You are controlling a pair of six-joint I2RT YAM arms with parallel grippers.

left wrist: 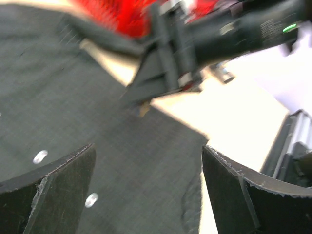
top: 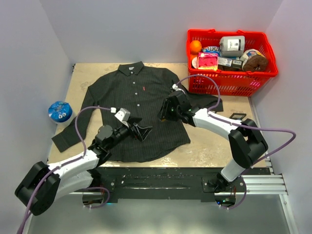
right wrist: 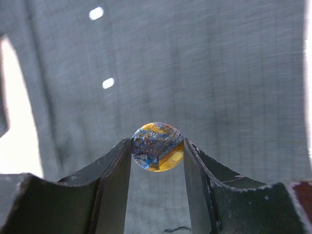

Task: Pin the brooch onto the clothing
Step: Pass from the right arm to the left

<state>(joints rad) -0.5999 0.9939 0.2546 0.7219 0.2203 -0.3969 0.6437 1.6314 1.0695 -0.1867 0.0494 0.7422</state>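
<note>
The dark pinstriped shirt (top: pixel 136 97) lies flat on the tan table, collar at the far side, with a tiny red tag (top: pixel 144 88) on its chest. My right gripper (top: pixel 165 111) hangs over the shirt's right side, shut on a small round blue-and-yellow brooch (right wrist: pixel 157 146) pinched edge to edge between its fingertips, just above the cloth (right wrist: pixel 219 73). My left gripper (top: pixel 141 130) is open and empty over the shirt's lower front (left wrist: pixel 97 112). In the left wrist view it faces the right gripper (left wrist: pixel 165 73). Pale buttons (right wrist: pixel 108 83) show nearby.
A red basket (top: pixel 231 80) full of groceries stands at the back right, close to the right arm and on the shirt's right sleeve. A round blue object (top: pixel 60 111) lies left of the table. Bare tan tabletop (top: pixel 214 141) shows right of the shirt hem.
</note>
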